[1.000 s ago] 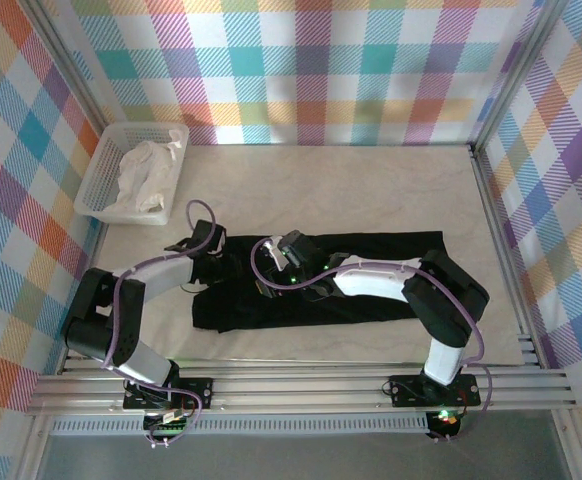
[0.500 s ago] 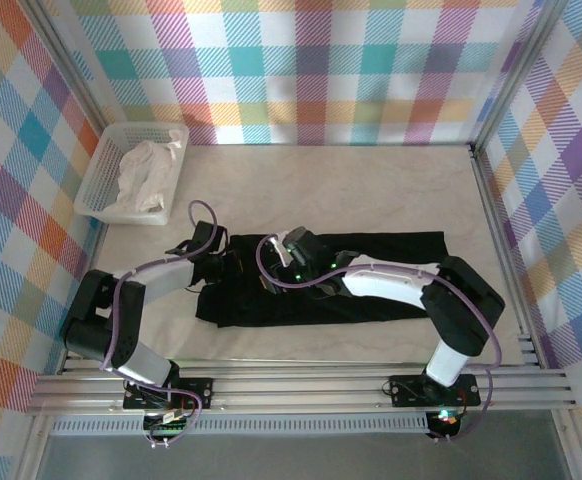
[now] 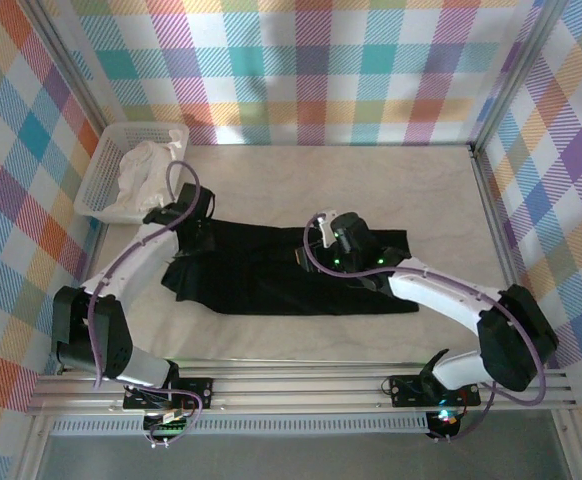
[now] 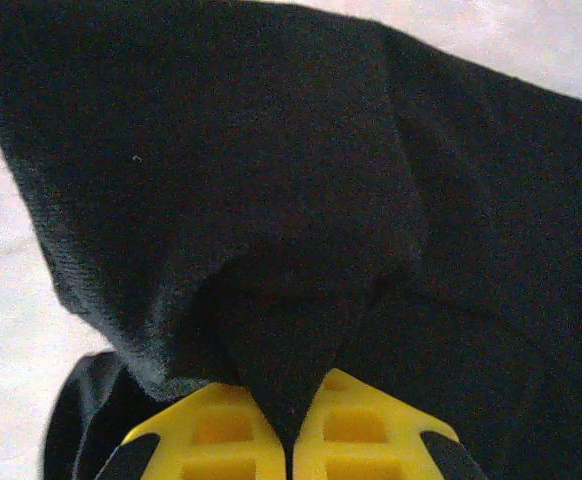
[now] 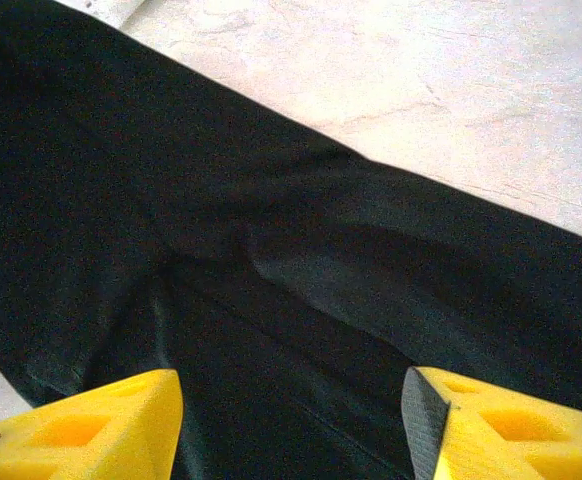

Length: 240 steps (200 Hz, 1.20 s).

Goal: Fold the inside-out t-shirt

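Across the middle of the table point(image 3: 371, 180), about midway between its far and near edges, the inside-out t-shirt point(image 3: 261, 275) lies as a long dark band running left to right, already narrowed lengthwise by the look of it. At its left end, toward the table's left edge and just short of the basket point(image 3: 101, 170) holding the white cloth point(image 3: 146, 172) in the far left corner, the left gripper point(image 3: 193, 232) has its fingers point(image 4: 211, 435) pressed together on a tuck of black fabric. The left wrist view shows the cloth gathered to a point between the yellow pads and draping away from them, so this end seems to be held in order to drag the shirt to the left and toward the far side. The right gripper point(image 3: 316, 258) hangs over the band's right half with its fingers point(image 5: 81, 425) spread wide apart and nothing between them, only flat fabric beneath. It is probably placed there to take hold of, or pin, the middle. No lettering can be seen, which fits a shirt turned wrong side out.
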{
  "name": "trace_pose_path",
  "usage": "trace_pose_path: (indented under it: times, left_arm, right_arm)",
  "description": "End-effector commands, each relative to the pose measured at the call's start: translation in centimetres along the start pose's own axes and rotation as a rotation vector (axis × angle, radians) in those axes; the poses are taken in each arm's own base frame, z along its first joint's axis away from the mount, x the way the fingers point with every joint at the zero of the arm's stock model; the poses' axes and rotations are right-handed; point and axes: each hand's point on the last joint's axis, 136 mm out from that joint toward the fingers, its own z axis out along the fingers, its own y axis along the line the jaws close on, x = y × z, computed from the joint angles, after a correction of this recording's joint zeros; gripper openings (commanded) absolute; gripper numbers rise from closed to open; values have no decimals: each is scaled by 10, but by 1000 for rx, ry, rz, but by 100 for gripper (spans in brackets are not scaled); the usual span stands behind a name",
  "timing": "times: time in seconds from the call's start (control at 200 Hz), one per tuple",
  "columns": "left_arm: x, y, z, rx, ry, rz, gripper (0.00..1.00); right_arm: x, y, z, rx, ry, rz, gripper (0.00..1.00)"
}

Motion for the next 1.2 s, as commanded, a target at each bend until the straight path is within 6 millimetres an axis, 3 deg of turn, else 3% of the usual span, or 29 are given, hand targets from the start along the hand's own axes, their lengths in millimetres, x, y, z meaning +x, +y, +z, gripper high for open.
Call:
trace_pose_path:
  times: [0.0,0.18,0.345,0.445,0.585,0.95,1.195]
  left_arm:
    - [-6,66,-21,-360,53,211,0]
    - [-58,131,-66,-837,14,447,0]
    - [-83,160,-86,-1004,21,488,0]
    - [-94,161,-91,-1073,41,533,0]
    - [-90,118,-82,-1022,15,593,0]
    - [-51,-3,-70,-899,-2,756,0]
    - [-32,-49,-63,-810,-15,789,0]
  right_arm:
    - [-3,-6,-10,6,-39,-7,62]
    - [3,-13,-19,6,-45,11,62]
    - [7,-23,-32,24,-51,30,63]
    - [9,-30,-39,40,-62,35,63]
    - [12,-40,-42,69,-64,44,64]
    - [21,-62,-46,115,-19,87,64]
    - [30,-40,-22,-53,36,208,59]
